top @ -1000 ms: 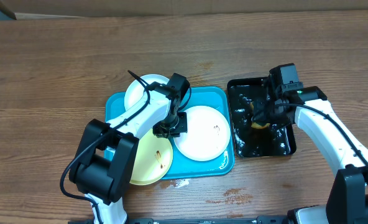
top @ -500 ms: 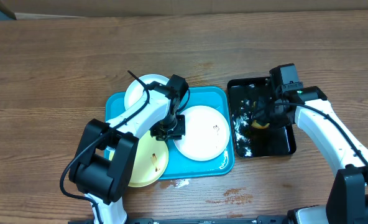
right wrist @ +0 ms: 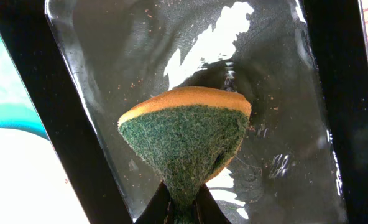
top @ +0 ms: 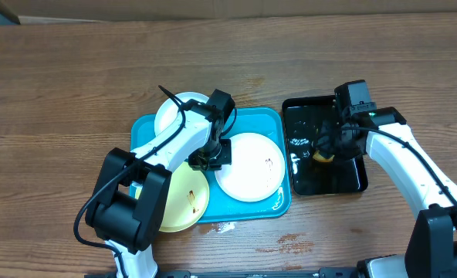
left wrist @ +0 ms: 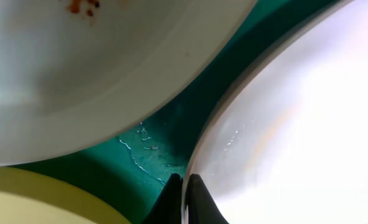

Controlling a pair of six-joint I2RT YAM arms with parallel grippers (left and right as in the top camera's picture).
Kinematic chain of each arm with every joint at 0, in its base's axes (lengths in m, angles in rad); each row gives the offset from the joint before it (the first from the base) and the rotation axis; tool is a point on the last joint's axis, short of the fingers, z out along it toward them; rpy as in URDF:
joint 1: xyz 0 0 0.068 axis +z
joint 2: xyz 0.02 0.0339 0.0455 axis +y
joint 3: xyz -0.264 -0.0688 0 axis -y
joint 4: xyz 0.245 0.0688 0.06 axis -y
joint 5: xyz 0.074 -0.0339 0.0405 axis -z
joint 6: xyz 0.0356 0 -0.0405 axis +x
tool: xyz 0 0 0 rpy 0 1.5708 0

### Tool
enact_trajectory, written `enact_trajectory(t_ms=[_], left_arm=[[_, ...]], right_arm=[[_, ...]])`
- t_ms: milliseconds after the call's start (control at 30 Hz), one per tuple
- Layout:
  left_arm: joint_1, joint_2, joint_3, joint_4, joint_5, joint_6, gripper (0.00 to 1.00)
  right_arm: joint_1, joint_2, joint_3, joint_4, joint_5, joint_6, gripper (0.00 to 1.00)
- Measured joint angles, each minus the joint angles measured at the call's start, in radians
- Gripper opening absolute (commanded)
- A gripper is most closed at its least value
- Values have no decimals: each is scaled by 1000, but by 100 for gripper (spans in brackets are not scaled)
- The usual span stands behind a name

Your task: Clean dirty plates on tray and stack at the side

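left gripper [top: 211, 160]: pinched onto the left rim of the near white plate [top: 252, 166], likely pinning it for scrubbing.
near white plate: flat in the tray [top: 252, 117], right half, with a small smear.
other plates: far white plate [top: 174, 112] overhangs the tray's back-left rim. The yellow plate [top: 184, 199], smeared, overhangs the front-left.
right gripper [top: 326, 147]: clamped on the sponge [right wrist: 184, 143] over the wet black tray [top: 352, 174], presumably to soak it.
stack: none yet.

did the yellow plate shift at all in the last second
Yes. The yellow plate slid slightly left against the blue tray, so it now overlaps less of the tray floor.
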Motion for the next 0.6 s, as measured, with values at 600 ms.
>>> enact_trajectory(t_ms=[600], left_arm=[[0,0,0,5,0,-8,4]], right_arm=[[3,0,0,21,-210,0,4]])
